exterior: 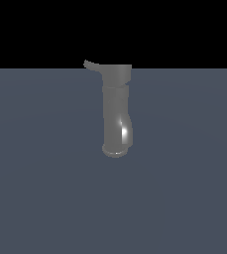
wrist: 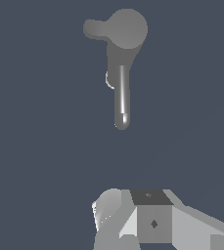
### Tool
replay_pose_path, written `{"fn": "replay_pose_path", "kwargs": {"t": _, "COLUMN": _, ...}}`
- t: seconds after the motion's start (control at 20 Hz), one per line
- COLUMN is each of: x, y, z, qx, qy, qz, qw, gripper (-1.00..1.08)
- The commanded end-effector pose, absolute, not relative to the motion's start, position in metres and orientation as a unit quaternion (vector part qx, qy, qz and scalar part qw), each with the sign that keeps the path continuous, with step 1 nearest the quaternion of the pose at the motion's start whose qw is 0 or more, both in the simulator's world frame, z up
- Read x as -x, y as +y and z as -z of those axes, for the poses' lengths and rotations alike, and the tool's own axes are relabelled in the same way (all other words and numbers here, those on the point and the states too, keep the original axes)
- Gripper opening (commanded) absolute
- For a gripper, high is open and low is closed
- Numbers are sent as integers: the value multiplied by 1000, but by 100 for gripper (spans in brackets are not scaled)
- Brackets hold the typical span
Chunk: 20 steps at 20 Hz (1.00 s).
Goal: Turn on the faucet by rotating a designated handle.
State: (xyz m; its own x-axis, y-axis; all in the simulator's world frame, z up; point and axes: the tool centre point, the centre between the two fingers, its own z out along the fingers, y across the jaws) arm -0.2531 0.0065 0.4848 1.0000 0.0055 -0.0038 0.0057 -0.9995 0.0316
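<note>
The faucet point(exterior: 116, 109) is a tall grey metal cylinder with a glossy curved section and a flared round rim at its low end. The handle point(exterior: 90, 65), a thin curved lever, sticks out from its wide top toward the exterior view's left. The wrist view looks down on the faucet point(wrist: 126, 34), with the handle point(wrist: 93, 28) as a short lobe beside the round cap and the spout running away from it. My gripper point(wrist: 143, 217) shows only as white and grey blocks at the frame's edge, well apart from the faucet. Its jaw gap is unclear. It is absent from the exterior view.
The faucet stands on a flat blue-grey floor point(exterior: 184, 188) that stretches in all directions around it. Black background lies beyond the floor's far edge. No other object is in view.
</note>
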Motion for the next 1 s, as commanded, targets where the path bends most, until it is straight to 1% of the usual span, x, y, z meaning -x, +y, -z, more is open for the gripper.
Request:
{"fn": "replay_pose_path", "kwargs": {"t": 0.0, "x": 253, "y": 7, "z": -485, "qx": -1000, "qy": 3, "qz": 2, "qw": 16, "gripper": -100}}
{"fn": "replay_pose_path", "kwargs": {"t": 0.5, "x": 247, "y": 16, "z": -478, "qx": -1000, "qy": -25, "qz": 2, "qw": 15, "gripper": -100}}
{"fn": "replay_pose_path", "kwargs": {"t": 0.95, "x": 227, "y": 40, "z": -459, "qx": -995, "qy": -99, "qz": 2, "qw": 13, "gripper": -100}}
